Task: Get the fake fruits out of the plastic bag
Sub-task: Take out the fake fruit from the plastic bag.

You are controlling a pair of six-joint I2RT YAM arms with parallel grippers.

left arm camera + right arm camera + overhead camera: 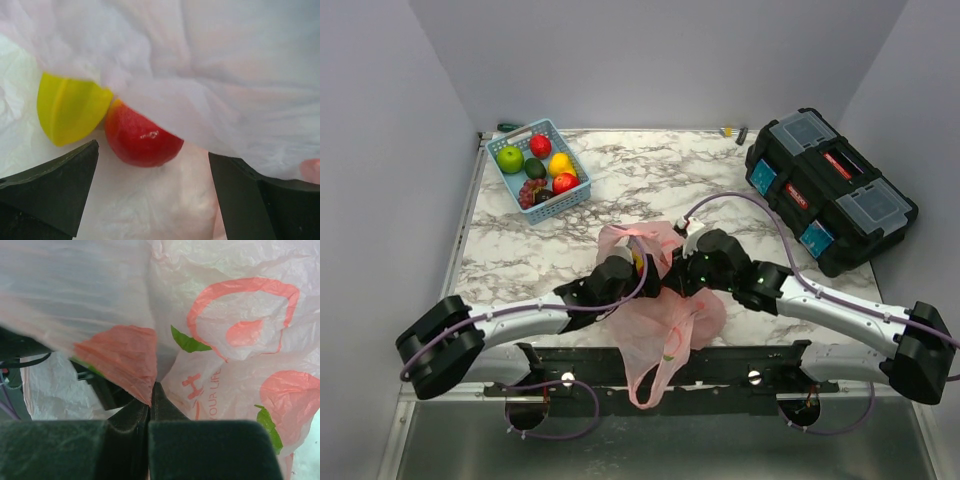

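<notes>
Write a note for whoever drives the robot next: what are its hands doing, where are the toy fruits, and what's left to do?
Left gripper: jaws open, inside the thin pink plastic bag, nothing held.
Right gripper: jaws shut on the bag's film.
In the bag: a glossy red plastic fruit and a yellow plastic piece, touching, just ahead of the left jaws.
Done: several fruits lie in the light blue slotted basket.
Left: grab the red fruit, then the yellow, and lift them out.

Top cam looks down from behind, over the whole table [650,170]. Both wrist cams sit right against the bag [665,320], left one probably inside it; all three share it.
</notes>
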